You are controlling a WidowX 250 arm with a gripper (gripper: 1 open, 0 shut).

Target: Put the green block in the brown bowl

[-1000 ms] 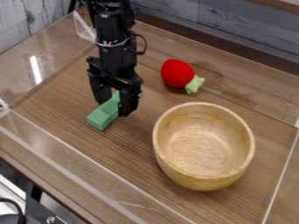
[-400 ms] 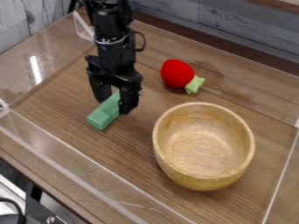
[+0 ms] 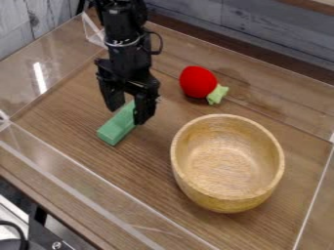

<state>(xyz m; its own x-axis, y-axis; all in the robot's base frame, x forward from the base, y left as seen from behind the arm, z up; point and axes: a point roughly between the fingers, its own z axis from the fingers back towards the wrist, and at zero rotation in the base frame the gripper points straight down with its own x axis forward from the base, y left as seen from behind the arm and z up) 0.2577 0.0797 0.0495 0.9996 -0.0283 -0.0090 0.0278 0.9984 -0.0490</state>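
Observation:
The green block (image 3: pixel 116 127) lies flat on the wooden table, left of the brown bowl (image 3: pixel 229 161). My gripper (image 3: pixel 127 109) points straight down over the block's far end, open, with one finger on each side of it. The fingertips hang low by the block, and I cannot tell whether they touch it. The bowl is empty and sits to the right of the gripper.
A red ball (image 3: pixel 197 81) with a small pale-green piece (image 3: pixel 218 95) stuck to it rests behind the bowl. Clear plastic walls (image 3: pixel 53 186) run around the table's edges.

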